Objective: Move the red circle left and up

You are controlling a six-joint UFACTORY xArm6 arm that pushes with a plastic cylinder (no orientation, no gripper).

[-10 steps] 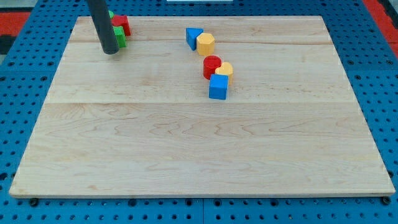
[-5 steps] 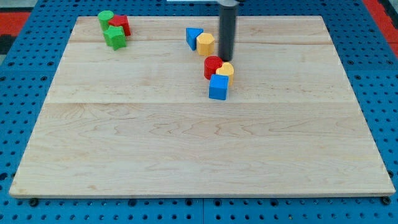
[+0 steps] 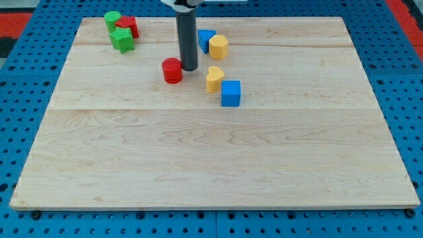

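Red circle [image 3: 172,70] sits left of the yellow block [image 3: 213,79]; my tip [image 3: 190,68] is just beside its right edge, possibly touching. No pincer here, only a rod. Likely light, rigid, round: push its lower-right side, centred, or it slips off.

Pale smooth wooden board [image 3: 198,165], matt dark rod [image 3: 188,39]

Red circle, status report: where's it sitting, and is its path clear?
My tip against red circle's right side. Green blocks and red block ahead, up-left.
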